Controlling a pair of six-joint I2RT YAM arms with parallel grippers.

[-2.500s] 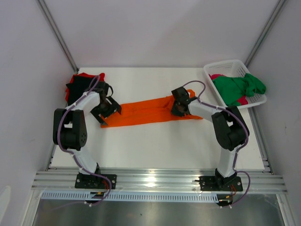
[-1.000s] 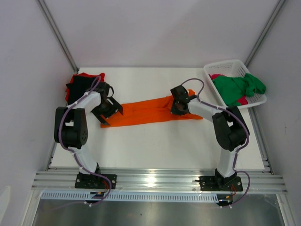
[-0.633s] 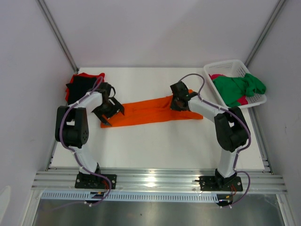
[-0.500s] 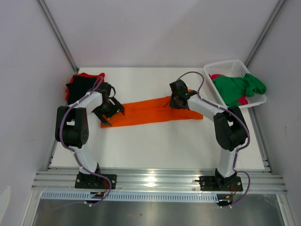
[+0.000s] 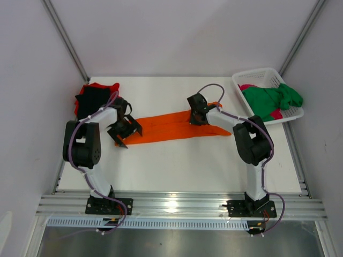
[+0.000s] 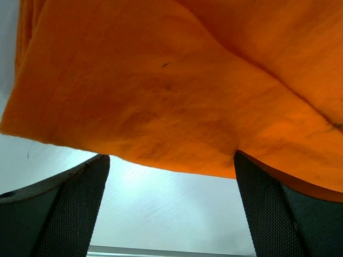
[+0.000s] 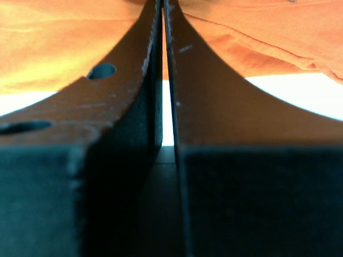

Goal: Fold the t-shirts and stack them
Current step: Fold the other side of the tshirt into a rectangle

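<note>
The orange t-shirt (image 5: pixel 166 126) lies as a long strip across the table (image 5: pixel 177 166). The left gripper (image 5: pixel 126 132), at its 9 o'clock end, gapes wide and empty. The right gripper (image 5: pixel 196 111), toward 2 o'clock, is closed tight; any hold on cloth is unconfirmed.

Orange t-shirt (image 5: pixel 166 126) folded long, left fingers (image 5: pixel 134 128) spread — right fingers (image 5: pixel 194 118) closed, perhaps gripping it

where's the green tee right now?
Top view: the green t-shirt is heaped in the white basket at the far right corner of the table, on top of a pink t-shirt.
</note>
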